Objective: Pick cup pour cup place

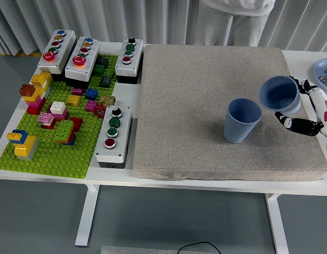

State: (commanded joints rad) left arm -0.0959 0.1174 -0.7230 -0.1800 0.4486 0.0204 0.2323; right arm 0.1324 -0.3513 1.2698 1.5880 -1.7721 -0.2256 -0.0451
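A blue cup (280, 95) is held above the right part of the grey mat (206, 106), tilted so that its open mouth is turned toward the left and toward the camera. It is gripped by the right hand (310, 111), whose fingers (297, 125) are wrapped around the cup's right side and underside, with one black-tipped finger seen stretched below the rim. A second blue cup (242, 120) is stood upright on the mat, just to the left of and below the tilted one; the two rims are close together but whether they touch cannot be told. What either cup contains cannot be made out.

At the right edge of the white table (306, 188), a blue plate (323, 71) with small dark pieces on it is partly seen behind the hand. Left of the mat, a green baseplate (47, 153) with coloured building blocks is laid, and four white button boxes are set around it: three (57, 50) in a row at the far side and one (114, 135) beside the mat's left edge. At the far side of the table, a person (235, 21) in light clothing is seen standing.
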